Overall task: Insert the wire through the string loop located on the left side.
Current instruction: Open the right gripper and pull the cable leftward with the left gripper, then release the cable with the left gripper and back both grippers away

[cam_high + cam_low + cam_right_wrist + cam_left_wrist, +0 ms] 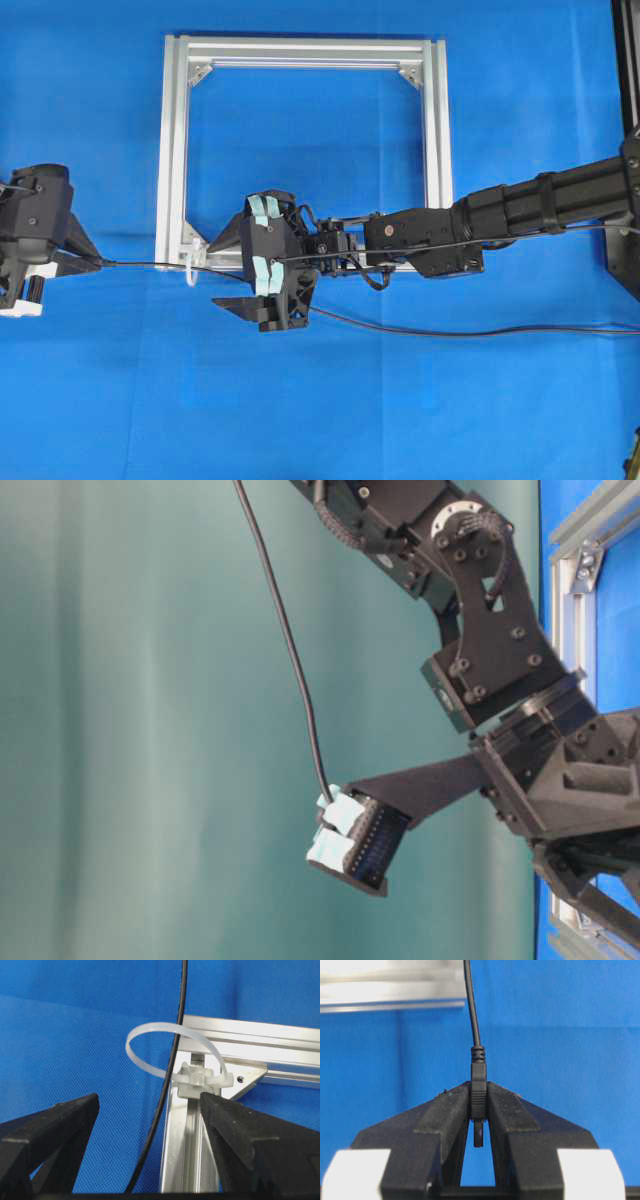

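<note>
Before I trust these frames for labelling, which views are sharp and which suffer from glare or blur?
Left wrist: plug sharp in the left claw, frame behind blurred and washed out by glare. Right wrist: loop and wire crisp, near fingers soft. Overhead: evenly lit, sharp. Table-level: backdrop hazy, wire clear.

Left gripper clamped shut, right gripper spread wide, arm outstretched

Black arms with visible screws, black cabling, and pale teal tape on the jaws
</note>
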